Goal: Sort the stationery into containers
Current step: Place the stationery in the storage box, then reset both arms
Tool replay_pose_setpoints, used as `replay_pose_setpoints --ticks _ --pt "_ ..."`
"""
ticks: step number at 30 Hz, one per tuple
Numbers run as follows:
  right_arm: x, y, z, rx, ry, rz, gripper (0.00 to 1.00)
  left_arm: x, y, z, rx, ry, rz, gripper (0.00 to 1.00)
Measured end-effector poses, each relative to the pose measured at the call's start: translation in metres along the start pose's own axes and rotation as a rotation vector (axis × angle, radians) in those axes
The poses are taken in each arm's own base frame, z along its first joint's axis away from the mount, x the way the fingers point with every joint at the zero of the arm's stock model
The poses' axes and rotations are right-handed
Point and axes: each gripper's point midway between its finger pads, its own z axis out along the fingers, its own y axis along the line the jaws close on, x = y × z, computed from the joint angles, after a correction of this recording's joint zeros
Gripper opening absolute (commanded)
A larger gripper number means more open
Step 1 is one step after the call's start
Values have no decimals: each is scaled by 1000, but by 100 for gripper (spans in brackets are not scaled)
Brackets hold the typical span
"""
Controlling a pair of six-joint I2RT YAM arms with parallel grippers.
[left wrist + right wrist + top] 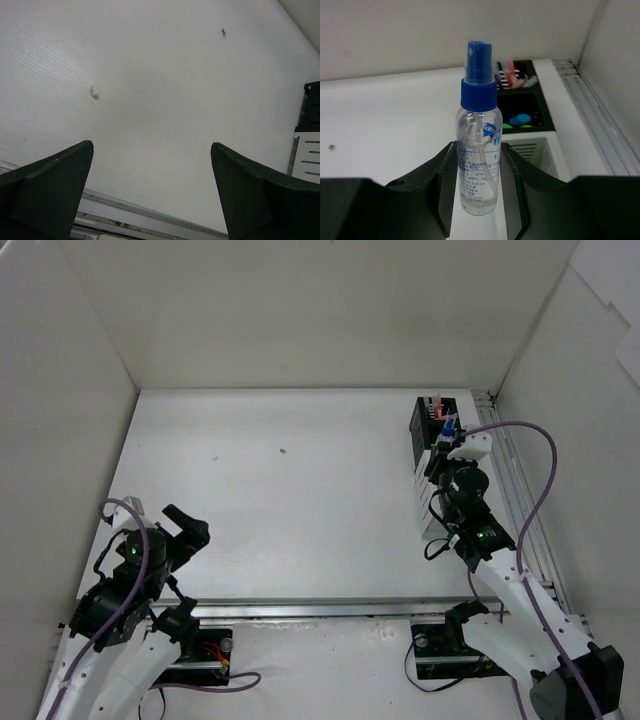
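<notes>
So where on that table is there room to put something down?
Nearly all the table is bare, from the left fingers to the far wall. Only the right edge is crowded: black box, white box, right fingers holding a spray bottle.

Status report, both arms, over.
Left arm: jaws open, empty, over table. Right arm: jaws shut on upright spray bottle, by white box. Black box holds pens, highlighters. Nothing in the way.

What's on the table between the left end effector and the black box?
Nothing. The top view shows only bare white table between the left end effector and the black box.
</notes>
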Motion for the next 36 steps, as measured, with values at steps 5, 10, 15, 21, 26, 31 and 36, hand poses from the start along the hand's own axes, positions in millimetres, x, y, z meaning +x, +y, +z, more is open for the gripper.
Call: replay_pose_setpoints --ticks 5,10,15,21,26,31,36 --pt "29 -51 -13 155 101 4 0 5 -13 14 19 27 20 99" --pt "70 -82 -25 242 238 11 9 9 -24 26 29 55 39 99" --pt "95 -93 -28 261 315 31 17 11 -31 35 29 69 53 99" --pt "108 -91 -20 227 341 46 15 9 -37 40 40 61 48 99" --pt "111 -88 -15 209 342 52 63 6 -41 39 56 52 45 100" --pt "104 -88 -18 198 327 44 98 5 -42 39 62 46 45 99" --pt "76 -83 -35 172 263 50 98 4 -40 39 59 42 57 99"
